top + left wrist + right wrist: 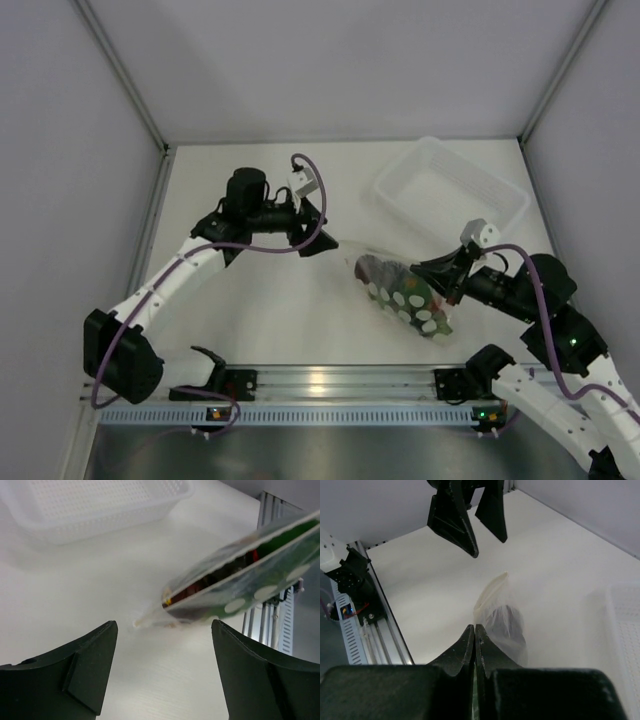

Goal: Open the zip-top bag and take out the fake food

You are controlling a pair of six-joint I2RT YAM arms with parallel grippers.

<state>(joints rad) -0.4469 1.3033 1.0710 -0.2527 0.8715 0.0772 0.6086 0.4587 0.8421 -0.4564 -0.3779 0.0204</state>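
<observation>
The zip-top bag (405, 295), clear with a green, white-dotted panel, hangs tilted above the table. My right gripper (452, 278) is shut on its right edge. The wrist view shows the jaws (475, 628) pressed together on a thin strip of bag, the rest of the bag (496, 597) hanging beyond them. Fake food (377, 268) shows inside as dark maroon and red pieces (200, 587). My left gripper (308, 232) is open and holds nothing, a short way left of the bag's free corner (150, 620). The corner points toward the gap between its fingers (164, 647).
A white translucent perforated tub (450, 190) stands at the back right, behind the bag (100, 505). Grey walls enclose the table on three sides. The aluminium rail (330, 385) with the arm bases runs along the near edge.
</observation>
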